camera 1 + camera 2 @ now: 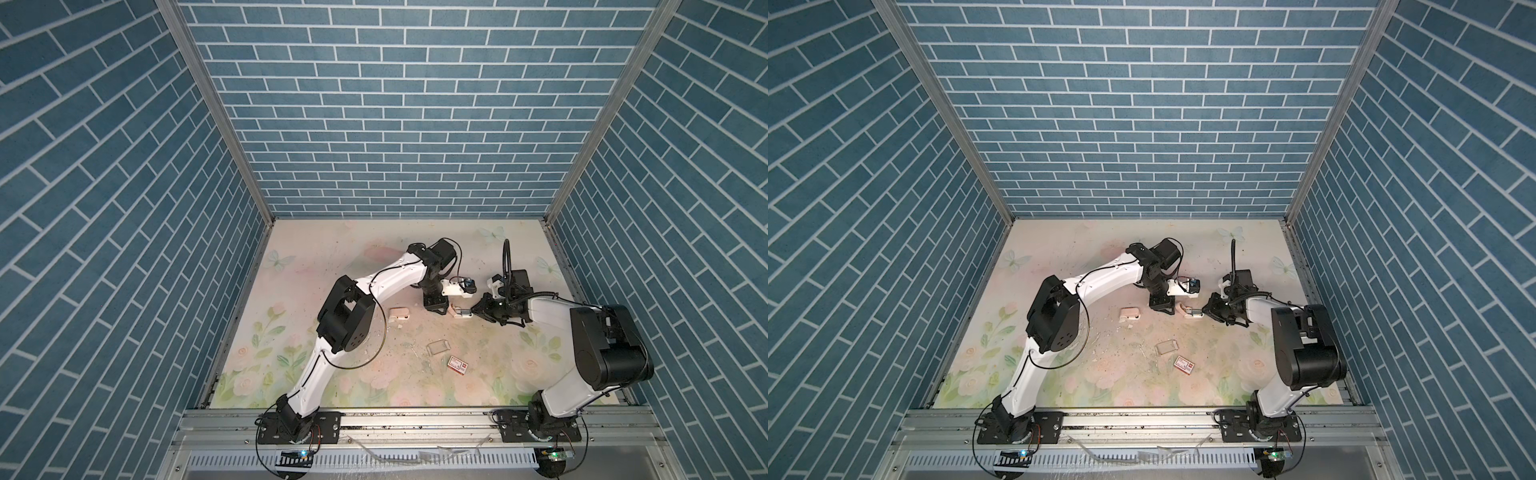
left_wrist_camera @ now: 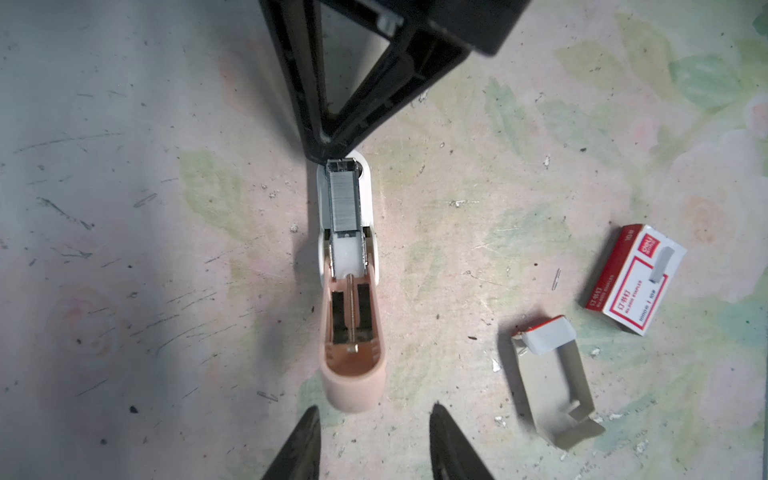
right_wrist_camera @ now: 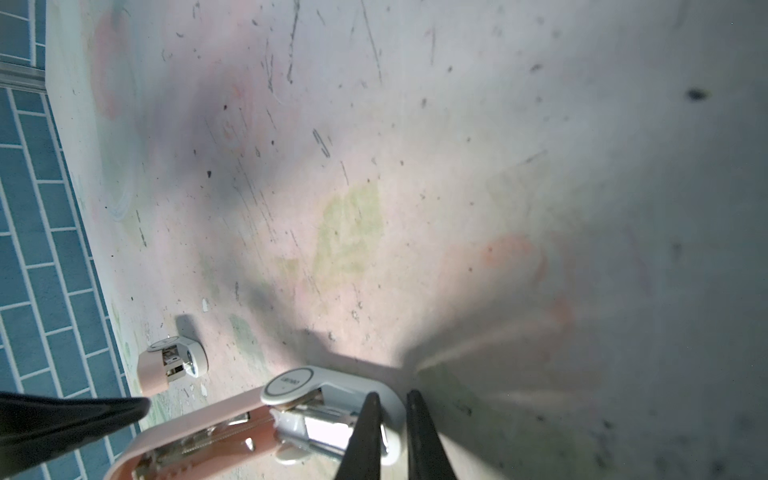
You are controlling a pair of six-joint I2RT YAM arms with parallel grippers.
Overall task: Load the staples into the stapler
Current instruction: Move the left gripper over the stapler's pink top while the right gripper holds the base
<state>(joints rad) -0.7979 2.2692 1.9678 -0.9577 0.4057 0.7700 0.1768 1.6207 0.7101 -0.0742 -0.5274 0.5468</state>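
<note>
Pink-and-green flowered matting covers the table (image 1: pixel 324 249), scuffed and speckled with grit, inside blue brick-patterned walls. Both arms reach to its middle, and in both top views they meet nose to nose at one stapler (image 2: pixel 349 291).

The left gripper (image 2: pixel 374 411) hovers at the stapler's swung-back end. Its jaws are parted wider than the peach-pink lid and hold nothing — the tips sit just short of that lid, one to each side. The right gripper (image 3: pixel 391 397) comes in from the opposite end, its jaws drawn almost together with the rim of the white base's front end nipped between them.

The stapler is open, lid swung back, magazine facing up. A second stapler (image 1: pixel 399 313), the same peach and white, lies apart from it on the left arm's side.

Nearer the table's front edge lie a red-and-white box (image 2: pixel 636 278) and, just beside it, a small open tray (image 2: pixel 575 432) — the two not touching.

The staples (image 2: pixel 344 201), one silvery-grey strip, sit in the open magazine at its front end, close under the right gripper's tip.
</note>
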